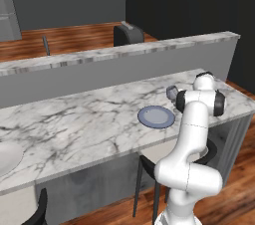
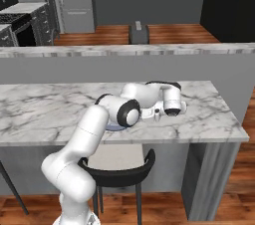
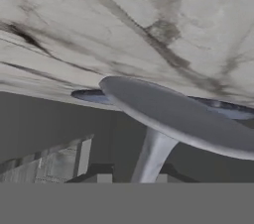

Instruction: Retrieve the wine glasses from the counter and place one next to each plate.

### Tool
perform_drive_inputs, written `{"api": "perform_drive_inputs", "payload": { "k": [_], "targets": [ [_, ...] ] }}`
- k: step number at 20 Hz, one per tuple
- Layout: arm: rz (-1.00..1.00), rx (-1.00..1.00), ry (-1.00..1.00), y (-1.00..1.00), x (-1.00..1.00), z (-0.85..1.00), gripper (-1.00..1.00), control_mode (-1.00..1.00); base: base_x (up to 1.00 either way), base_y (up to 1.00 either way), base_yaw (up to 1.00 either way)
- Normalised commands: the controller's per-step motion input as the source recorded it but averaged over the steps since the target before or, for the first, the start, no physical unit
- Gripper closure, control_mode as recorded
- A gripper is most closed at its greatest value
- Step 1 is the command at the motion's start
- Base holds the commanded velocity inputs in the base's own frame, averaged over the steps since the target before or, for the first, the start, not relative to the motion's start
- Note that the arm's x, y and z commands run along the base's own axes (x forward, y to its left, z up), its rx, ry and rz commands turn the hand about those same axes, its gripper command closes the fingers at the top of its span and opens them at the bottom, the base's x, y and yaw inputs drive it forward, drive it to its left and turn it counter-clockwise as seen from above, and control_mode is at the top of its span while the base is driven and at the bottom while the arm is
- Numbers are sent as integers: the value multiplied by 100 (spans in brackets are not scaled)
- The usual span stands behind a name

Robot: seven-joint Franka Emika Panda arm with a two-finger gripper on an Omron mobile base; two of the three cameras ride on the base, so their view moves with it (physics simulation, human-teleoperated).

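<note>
Beside the plate [image 1: 156, 117], the gripper [image 3: 133, 178] pinches a wine glass [image 3: 173, 119] by its stem; next, lower it upright.

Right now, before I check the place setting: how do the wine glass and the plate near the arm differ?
The plate lies flat on the marble top; the wine glass is held by its stem in the gripper. The plate is a wide, low disc; the wine glass is stemmed and narrower. The plate looks paler blue than the greyer wine glass. Both are round and grey-blue.
</note>
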Motion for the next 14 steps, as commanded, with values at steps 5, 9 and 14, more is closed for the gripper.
{"api": "perform_drive_inputs", "payload": {
  "k": [5,9,14],
  "targets": [
    [0,-1,-9,-6,0,-21,100,-100,0,0,0],
    [0,-3,-7,-20,0,-26,100,-100,0,0,0],
    [0,-3,-2,-34,1,-30,100,-100,0,0,0]
  ]
}}
